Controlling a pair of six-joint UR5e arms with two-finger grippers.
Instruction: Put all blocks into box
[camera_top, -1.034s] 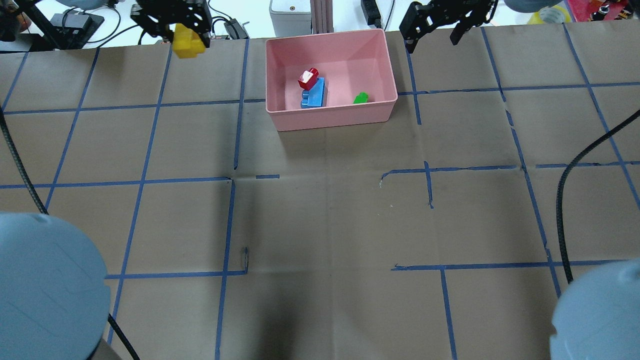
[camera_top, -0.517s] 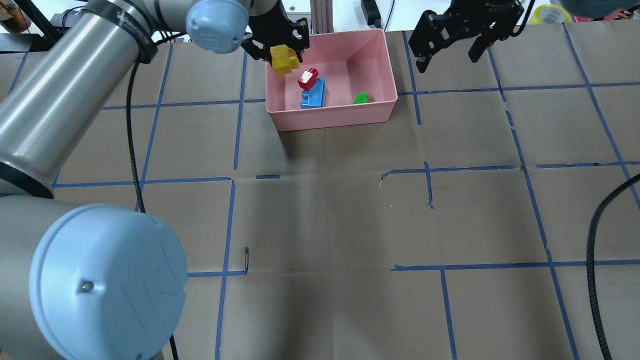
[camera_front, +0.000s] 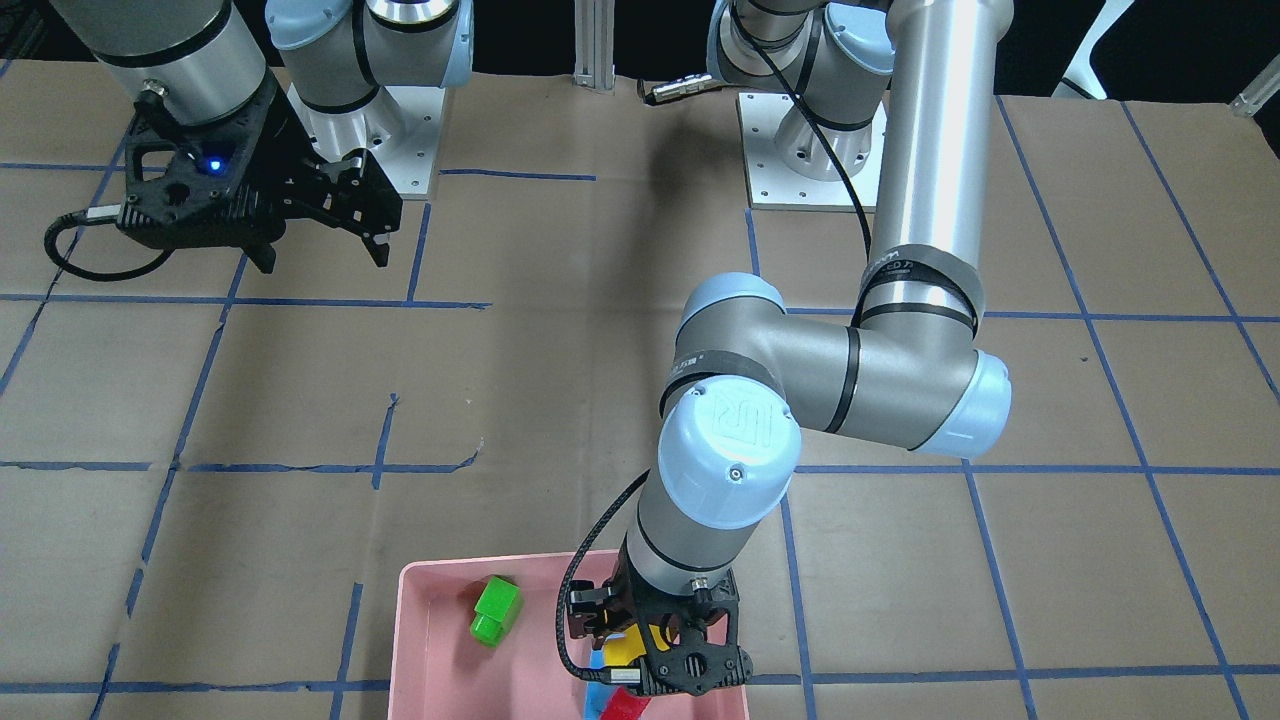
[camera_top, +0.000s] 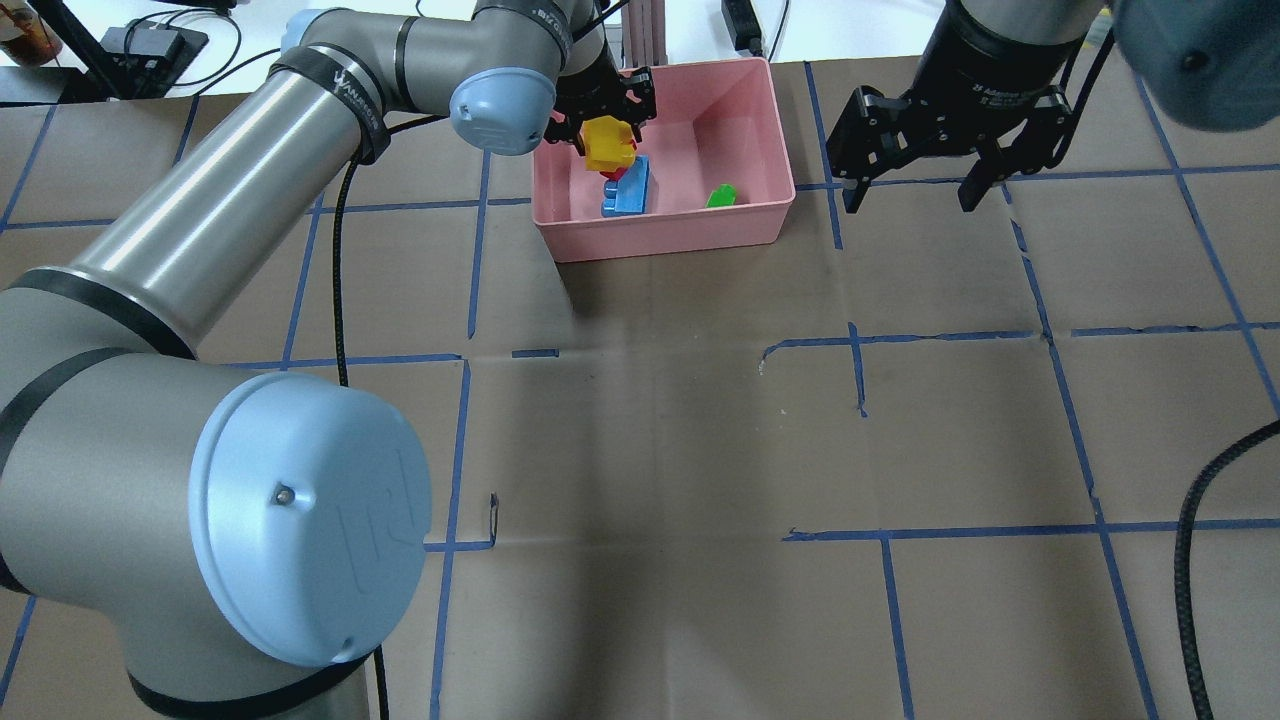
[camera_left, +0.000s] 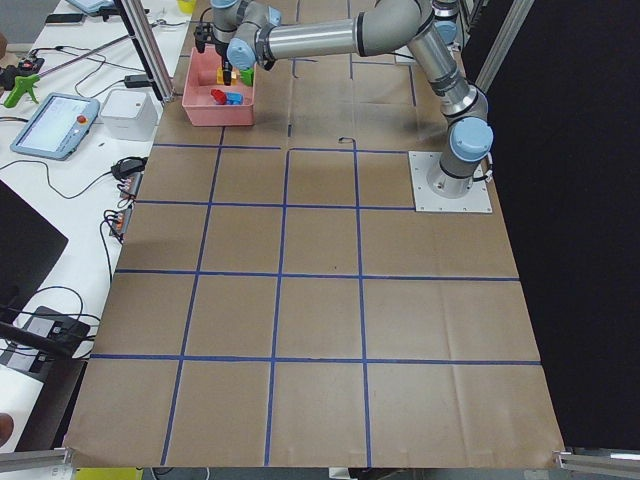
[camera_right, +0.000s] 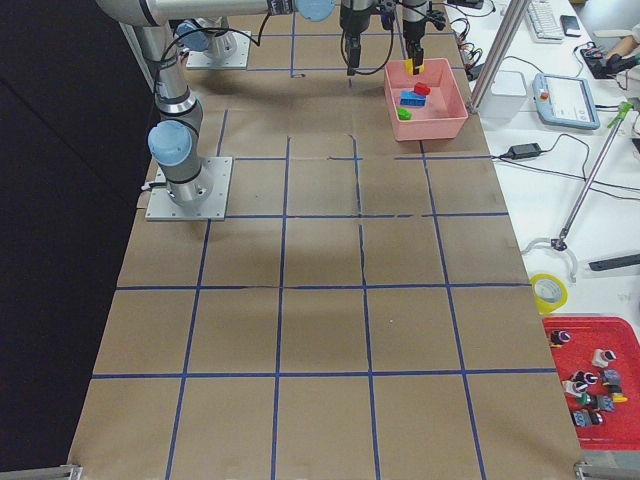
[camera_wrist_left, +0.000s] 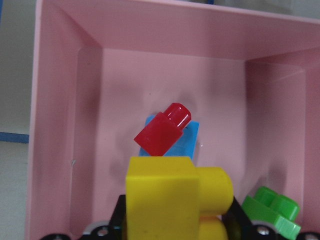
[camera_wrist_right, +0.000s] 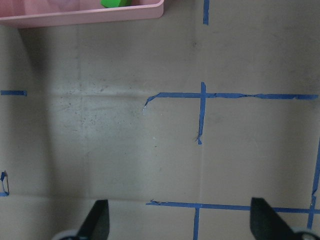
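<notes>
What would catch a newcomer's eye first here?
The left gripper holds a yellow studded plastic brick over the pink plastic tray at the far edge of the table. A red brick, a long light-blue brick and a green brick lie inside; the right gripper hangs open beside it.

Silver-grey tubular arms (camera_top: 200, 220), pale blue joint caps (camera_top: 310, 520), black seam bands; black braided cables (camera_top: 1190, 520); black right gripper (camera_front: 325, 258), seemingly blue-lit
</notes>
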